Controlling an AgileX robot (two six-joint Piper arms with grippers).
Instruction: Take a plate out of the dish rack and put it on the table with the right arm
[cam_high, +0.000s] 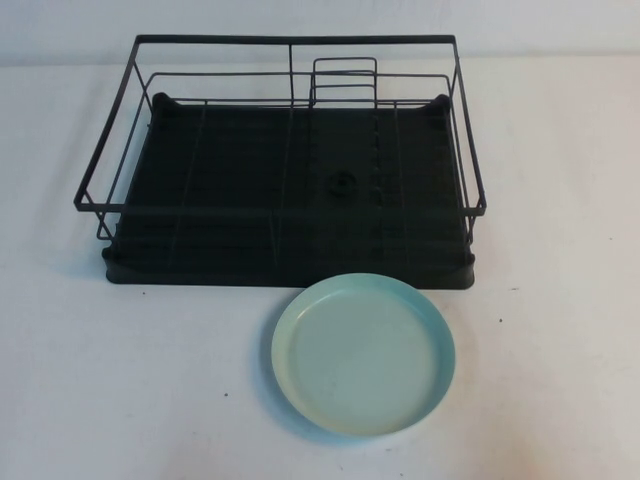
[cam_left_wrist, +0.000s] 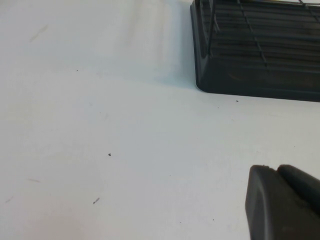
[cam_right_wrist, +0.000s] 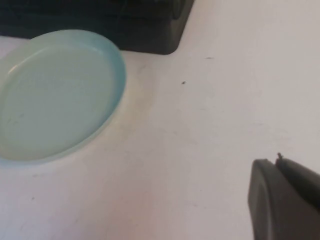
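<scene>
Right fingers (cam_right_wrist: 285, 200) closed, near plate (cam_high: 364, 355); left fingers (cam_left_wrist: 282, 202) near dish rack (cam_high: 280, 170).

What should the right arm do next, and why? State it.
Probably just keep the right gripper parked, shut and clear. The plate already lies flat on the table, in front of the dish rack. The left gripper sits over bare table.

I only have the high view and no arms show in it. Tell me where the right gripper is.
Observer: The right gripper is shut, above bare table, apart from the plate.
Operator: Report the left gripper.
Observer: The left gripper hangs over the table near a corner of the dish rack, holding nothing.
Operator: Check the plate's far rim.
Observer: It lies flat, close to the rack's base.
</scene>
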